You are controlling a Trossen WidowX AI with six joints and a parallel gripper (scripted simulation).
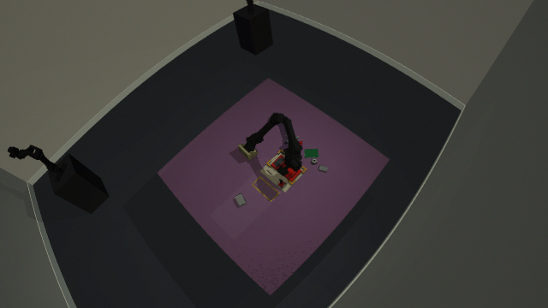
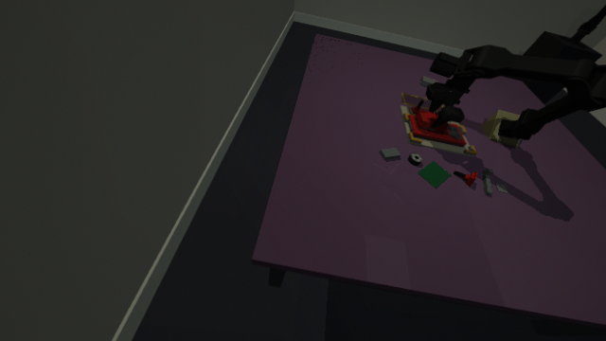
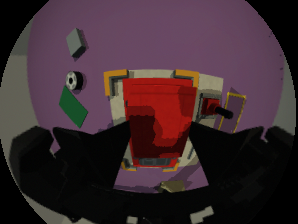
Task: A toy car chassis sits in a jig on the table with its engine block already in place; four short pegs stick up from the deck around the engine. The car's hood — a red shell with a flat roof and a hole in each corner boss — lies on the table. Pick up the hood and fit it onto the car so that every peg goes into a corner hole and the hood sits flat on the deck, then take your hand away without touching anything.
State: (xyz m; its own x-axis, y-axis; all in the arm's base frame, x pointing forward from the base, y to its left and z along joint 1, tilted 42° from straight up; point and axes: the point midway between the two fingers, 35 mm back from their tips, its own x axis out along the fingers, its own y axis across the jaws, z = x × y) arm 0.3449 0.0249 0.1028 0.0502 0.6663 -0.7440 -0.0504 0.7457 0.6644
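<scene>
The red hood (image 1: 294, 173) (image 2: 424, 121) (image 3: 160, 112) is between my gripper's fingers, over the car chassis in its pale jig (image 1: 271, 172) (image 2: 455, 146) (image 3: 117, 99). My gripper (image 1: 293, 167) (image 2: 437, 119) (image 3: 158, 123) is shut on the hood, with one finger on each long side. In the wrist view the hood covers most of the deck, and the jig's yellow corner marks show around it. The pegs and corner holes are hidden, so I cannot tell whether the hood rests on the deck.
A green plate (image 1: 311, 153) (image 2: 434, 174) (image 3: 72, 106), a small ring (image 1: 314, 161) (image 2: 416, 159) (image 3: 75, 82) and a grey block (image 1: 323, 168) (image 2: 390, 152) (image 3: 77, 43) lie beside the jig. A yellow outlined rectangle (image 1: 265, 188) and another grey block (image 1: 240, 199) lie on the other side. A small red part (image 2: 470, 178) lies near the arm's base (image 1: 248, 151) (image 2: 497, 125).
</scene>
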